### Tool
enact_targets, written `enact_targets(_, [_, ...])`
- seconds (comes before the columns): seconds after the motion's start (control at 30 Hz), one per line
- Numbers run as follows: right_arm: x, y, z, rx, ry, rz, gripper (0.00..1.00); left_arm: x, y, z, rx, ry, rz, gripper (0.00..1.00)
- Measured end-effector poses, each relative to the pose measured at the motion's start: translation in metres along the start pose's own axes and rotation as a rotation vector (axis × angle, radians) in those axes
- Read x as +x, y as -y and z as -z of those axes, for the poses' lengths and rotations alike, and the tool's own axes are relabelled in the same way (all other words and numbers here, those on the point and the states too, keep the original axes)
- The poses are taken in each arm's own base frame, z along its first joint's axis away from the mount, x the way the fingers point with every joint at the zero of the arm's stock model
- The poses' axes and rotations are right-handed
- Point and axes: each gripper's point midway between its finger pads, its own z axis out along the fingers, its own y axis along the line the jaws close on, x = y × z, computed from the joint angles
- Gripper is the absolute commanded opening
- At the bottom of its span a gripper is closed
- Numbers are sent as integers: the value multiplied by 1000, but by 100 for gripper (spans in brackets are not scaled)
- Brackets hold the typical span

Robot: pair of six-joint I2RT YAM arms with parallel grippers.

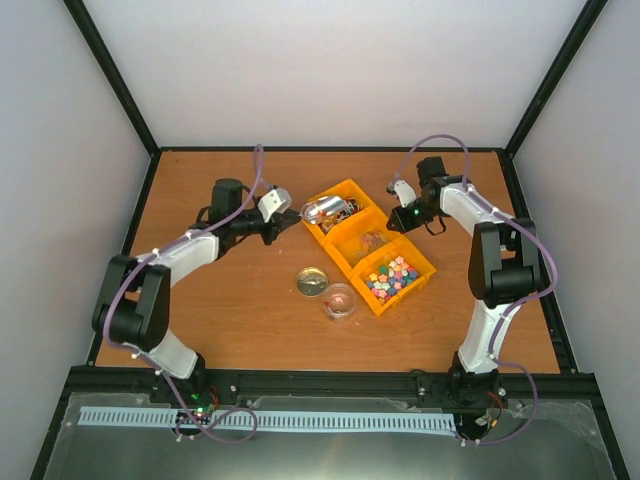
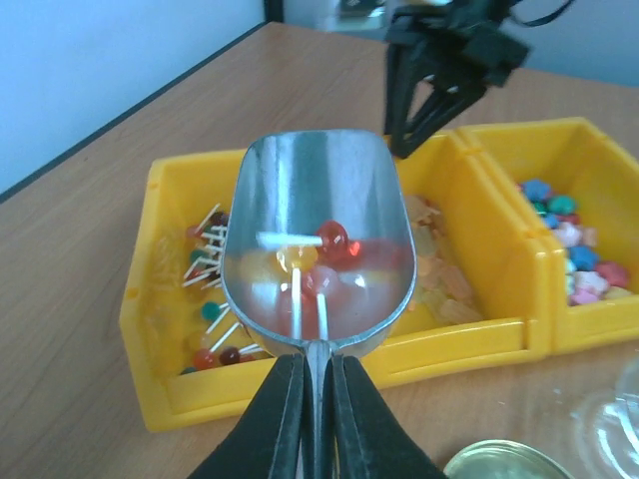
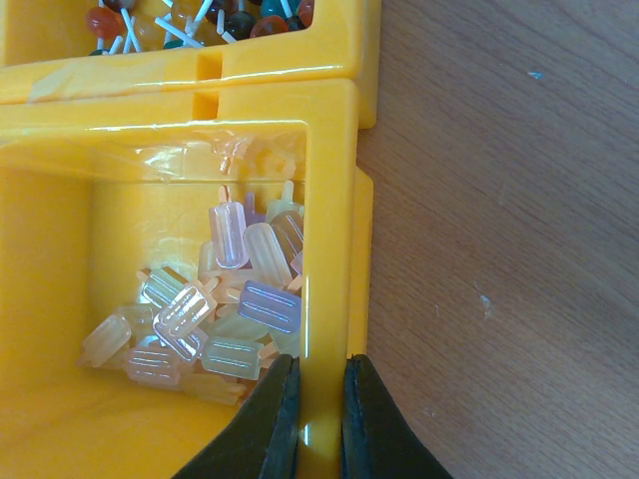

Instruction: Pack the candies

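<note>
In scoop (image 2: 315, 180): red, amber stick candies (image 2: 332, 239); left gripper (image 2: 317, 367) holds scoop, right gripper (image 3: 318, 377) bin (image 3: 329, 200).

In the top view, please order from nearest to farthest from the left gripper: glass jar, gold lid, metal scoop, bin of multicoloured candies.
1. Metal scoop: held in the left gripper.
2. Gold lid: on the table, toward the bases.
3. Glass jar: just right of the lid.
4. Bin of multicoloured candies: farthest right.

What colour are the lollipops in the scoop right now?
One red lollipop, one yellow lollipop, one pinkish-red lollipop, white sticks, in the scoop. Best in left wrist view.
</note>
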Motion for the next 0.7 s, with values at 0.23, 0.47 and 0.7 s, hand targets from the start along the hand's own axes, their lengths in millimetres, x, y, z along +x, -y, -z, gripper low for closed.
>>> enact_targets(0.23, [0, 0, 0, 0, 0, 0, 3, -16, 39, 32, 88, -28, -75, 1])
enact_targets(0.47, [0, 0, 0, 0, 0, 0, 3, -2, 76, 57, 139, -61, -87, 1])
enact_targets(0.7, [0, 0, 0, -2, 1, -1, 3, 15, 94, 68, 152, -89, -54, 1])
